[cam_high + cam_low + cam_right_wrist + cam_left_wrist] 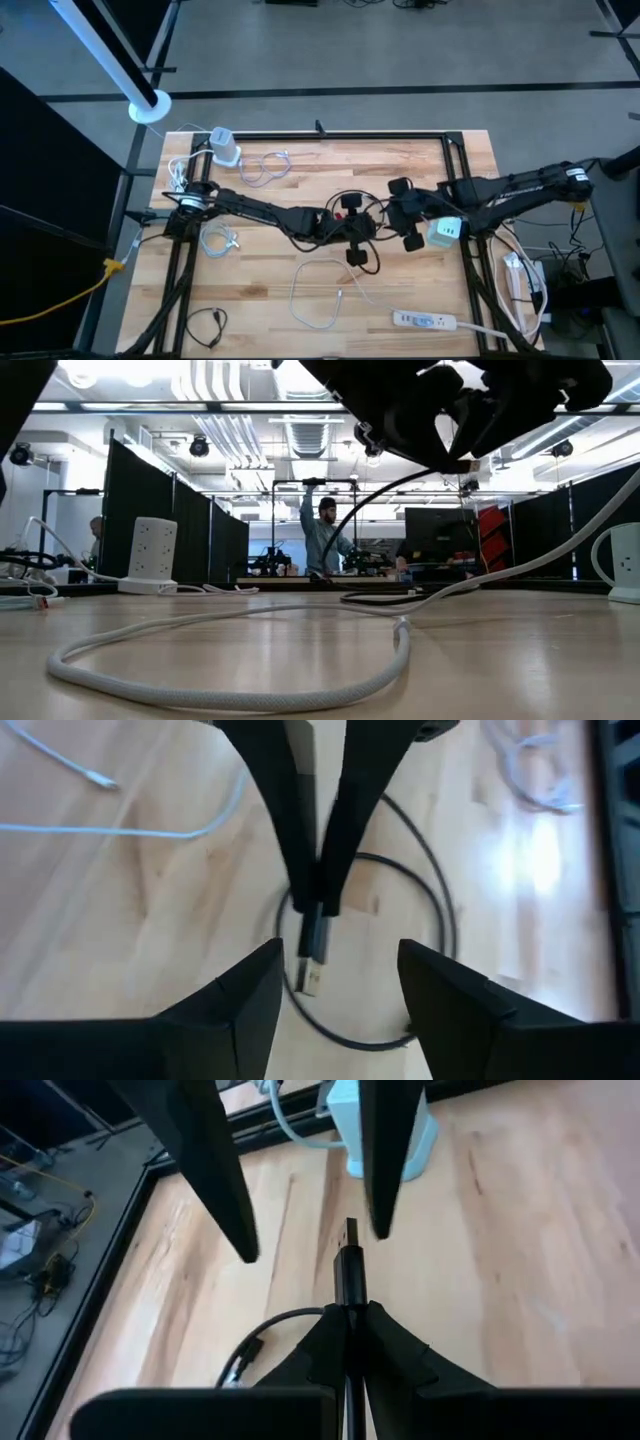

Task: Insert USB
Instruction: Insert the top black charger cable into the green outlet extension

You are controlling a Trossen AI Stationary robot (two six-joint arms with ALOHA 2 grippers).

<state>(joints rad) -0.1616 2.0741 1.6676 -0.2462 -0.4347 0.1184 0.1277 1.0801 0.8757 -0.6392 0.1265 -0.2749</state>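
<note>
Left gripper (352, 222) mid-table, right gripper (405, 212) just right; charger block (446, 232) right of both; power strip (425, 321) near front edge.

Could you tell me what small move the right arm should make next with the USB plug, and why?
Probably bring the right claw forward and close it on the black USB plug. The plug is pinched in the shut left claw, its metal tip pointing between the right claw's open fingers, and the charging block sits on the right arm's side.

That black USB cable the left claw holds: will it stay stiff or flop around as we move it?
Plug end of the black USB cable probably stays rigid: the left claw pinches it close behind the connector. The trailing cord looks floppy, lying in loose loops on the table, so it may drag or snag.
</note>
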